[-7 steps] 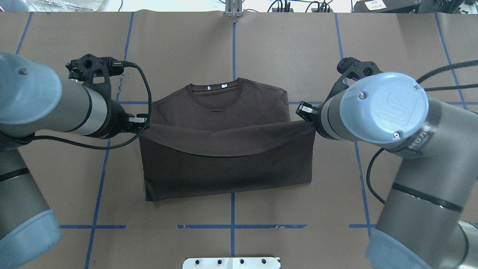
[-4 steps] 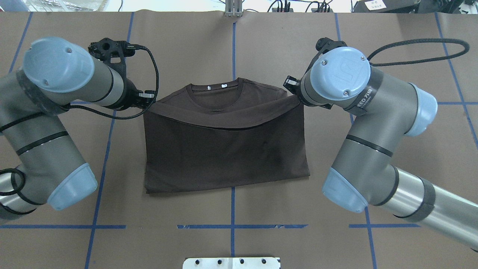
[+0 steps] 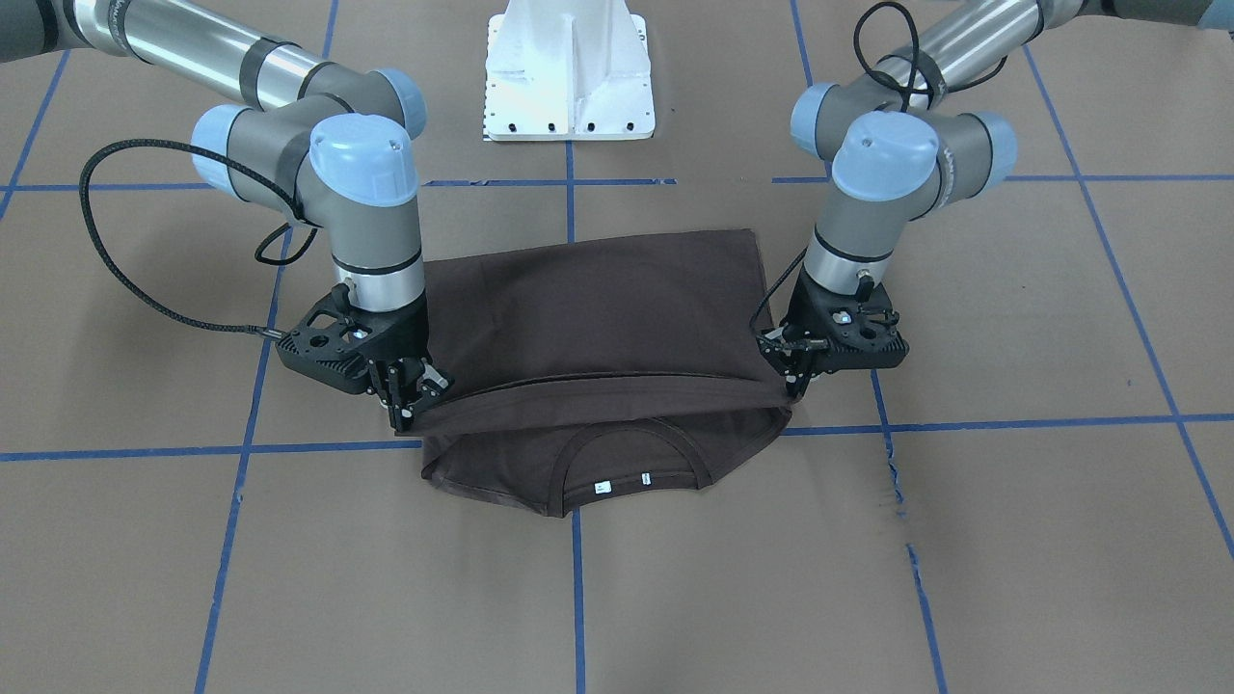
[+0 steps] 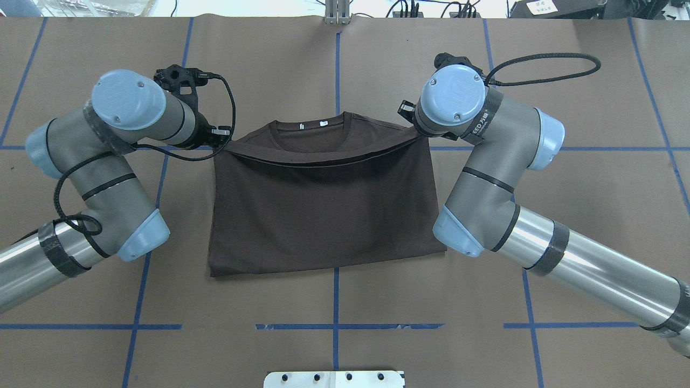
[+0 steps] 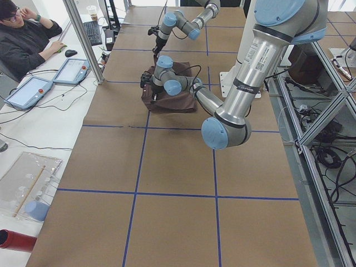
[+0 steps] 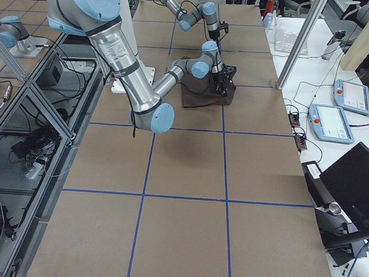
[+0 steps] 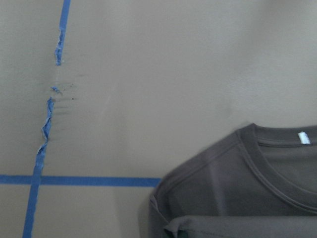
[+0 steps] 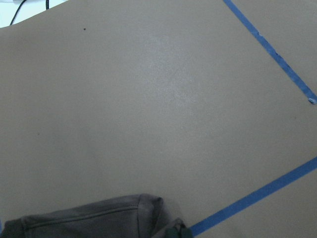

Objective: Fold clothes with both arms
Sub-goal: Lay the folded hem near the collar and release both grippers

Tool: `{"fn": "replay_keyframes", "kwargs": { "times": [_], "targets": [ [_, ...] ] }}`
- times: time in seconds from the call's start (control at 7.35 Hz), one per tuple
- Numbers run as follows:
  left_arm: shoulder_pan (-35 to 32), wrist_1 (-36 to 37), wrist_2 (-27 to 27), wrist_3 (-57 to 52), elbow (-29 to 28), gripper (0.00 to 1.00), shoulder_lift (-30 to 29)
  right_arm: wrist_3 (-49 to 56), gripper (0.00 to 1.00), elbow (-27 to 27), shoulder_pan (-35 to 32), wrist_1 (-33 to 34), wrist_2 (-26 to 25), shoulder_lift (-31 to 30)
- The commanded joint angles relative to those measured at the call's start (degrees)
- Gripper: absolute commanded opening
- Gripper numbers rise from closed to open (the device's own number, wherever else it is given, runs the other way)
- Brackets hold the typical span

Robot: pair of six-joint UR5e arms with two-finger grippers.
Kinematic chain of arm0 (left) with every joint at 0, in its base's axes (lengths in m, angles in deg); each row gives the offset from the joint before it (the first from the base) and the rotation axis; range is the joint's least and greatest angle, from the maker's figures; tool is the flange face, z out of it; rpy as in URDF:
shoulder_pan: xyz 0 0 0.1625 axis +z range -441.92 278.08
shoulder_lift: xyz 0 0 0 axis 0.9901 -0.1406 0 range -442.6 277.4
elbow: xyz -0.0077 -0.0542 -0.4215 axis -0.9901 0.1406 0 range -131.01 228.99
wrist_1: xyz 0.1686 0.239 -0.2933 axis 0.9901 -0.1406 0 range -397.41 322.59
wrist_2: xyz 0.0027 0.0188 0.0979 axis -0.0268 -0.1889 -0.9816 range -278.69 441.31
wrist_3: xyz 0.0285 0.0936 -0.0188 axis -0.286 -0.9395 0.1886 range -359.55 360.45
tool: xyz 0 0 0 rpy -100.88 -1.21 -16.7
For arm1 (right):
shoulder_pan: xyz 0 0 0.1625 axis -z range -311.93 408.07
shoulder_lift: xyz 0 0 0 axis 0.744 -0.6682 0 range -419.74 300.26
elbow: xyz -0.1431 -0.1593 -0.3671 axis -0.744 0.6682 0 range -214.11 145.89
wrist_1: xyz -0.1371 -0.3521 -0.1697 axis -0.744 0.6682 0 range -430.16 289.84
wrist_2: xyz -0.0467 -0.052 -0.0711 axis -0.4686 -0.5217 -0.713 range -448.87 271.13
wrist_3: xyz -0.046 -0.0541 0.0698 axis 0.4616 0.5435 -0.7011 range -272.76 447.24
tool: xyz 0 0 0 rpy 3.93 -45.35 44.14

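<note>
Front-facing exterior, for your log: one dark brown T-shirt (image 3: 598,308), centred on the table (image 3: 1012,540), lower half doubled over toward the collar (image 3: 627,482). Left gripper (image 3: 796,384): clamped on one hem corner. Right gripper (image 3: 410,405): clamped on the other.

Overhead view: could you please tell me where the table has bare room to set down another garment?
Bare table lies between the T-shirt and the white base plate, and beyond the collar to the far edge. Crowded: both flanks, where left arm and right arm reach in, the left tool and right tool pinching the raised hem.
</note>
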Motion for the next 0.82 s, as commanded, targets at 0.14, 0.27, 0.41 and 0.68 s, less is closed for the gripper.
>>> {"fn": "replay_keyframes", "kwargs": {
  "times": [0.14,0.27,0.41,0.68],
  "targets": [
    [0.0,-1.7,0.0,-0.5,-2.1,0.0,-0.4,0.3,0.0,1.6,-0.4,-0.4,0.2,0.1],
    [0.0,-1.7,0.0,-0.5,-2.1,0.0,-0.4,0.3,0.0,2.0,-0.4,-0.4,0.2,0.1],
    [0.0,-1.7,0.0,-0.6,-2.1,0.0,-0.4,0.4,0.0,2.1,-0.3,-0.4,0.2,0.1],
    [-0.2,-4.5,0.1,-10.8,-1.4,1.0,0.5,3.3,1.0,2.6,-0.1,-0.8,-0.2,-0.2]
  ]
}}
